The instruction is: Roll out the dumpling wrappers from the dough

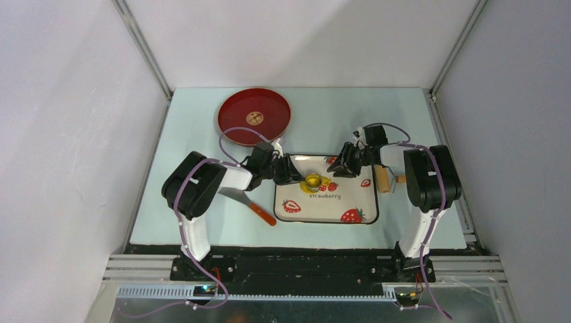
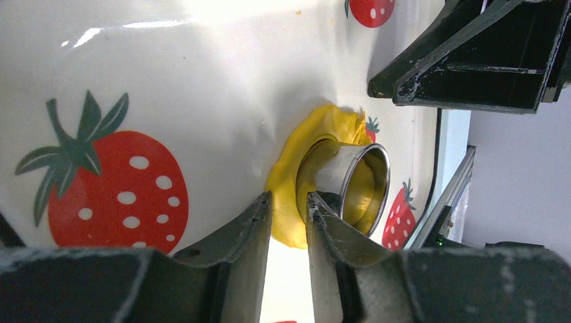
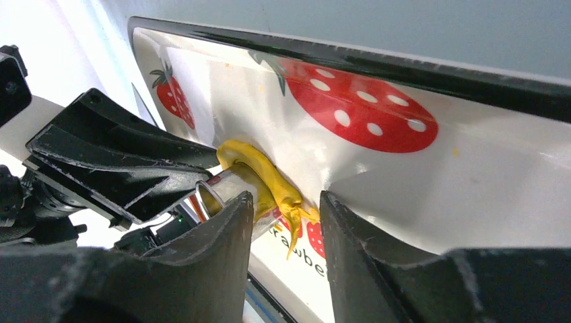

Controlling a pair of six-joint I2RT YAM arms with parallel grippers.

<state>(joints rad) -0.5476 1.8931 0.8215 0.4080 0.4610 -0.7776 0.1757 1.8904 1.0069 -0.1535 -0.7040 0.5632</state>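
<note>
Yellow dough (image 2: 296,155) lies on the strawberry tray (image 1: 323,210), bunched around an upright metal ring cutter (image 2: 367,185). On the left gripper (image 2: 289,198) the fingers stand narrowly apart at the dough's edge; I cannot tell whether they pinch it. The right gripper (image 3: 286,202) is spread beside it. Cutting a wrapper seems underway; next, the disc needs freeing cleanly.

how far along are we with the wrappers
Done: the dough is flattened on the tray and wraps the ring cutter. In hand: the left gripper is at the cutter; the right gripper stands open beside the dough. Left: no separate round wrapper shows yet.
</note>
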